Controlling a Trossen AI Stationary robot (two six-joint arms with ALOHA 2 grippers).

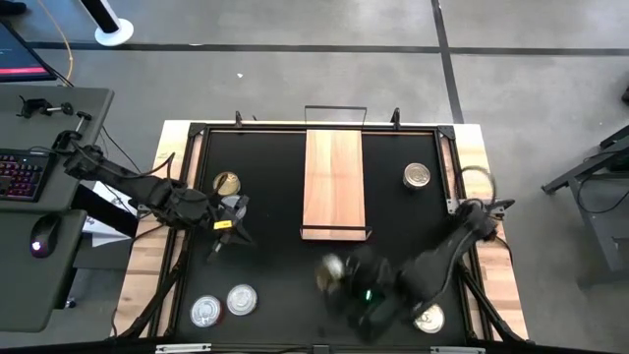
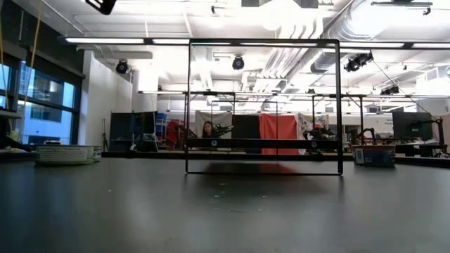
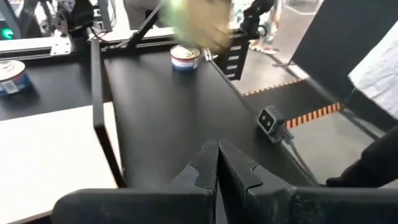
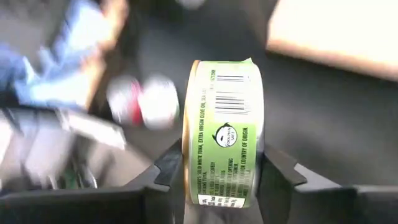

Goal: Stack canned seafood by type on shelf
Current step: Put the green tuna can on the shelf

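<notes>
Gripping a green-labelled tuna tin (image 4: 222,134) across its flat faces in the right tool (image 4: 219,177), above the worktop (image 1: 275,246) near the shelf (image 1: 334,179); likely rigid, dense, slick-sided. Left tool (image 3: 217,163) idling pinched shut, empty, beside a gold-lidded can (image 1: 226,183).

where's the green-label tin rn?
The green-label tin is clamped in the right claw, held over the table's front middle, just short of the shelf.
</notes>
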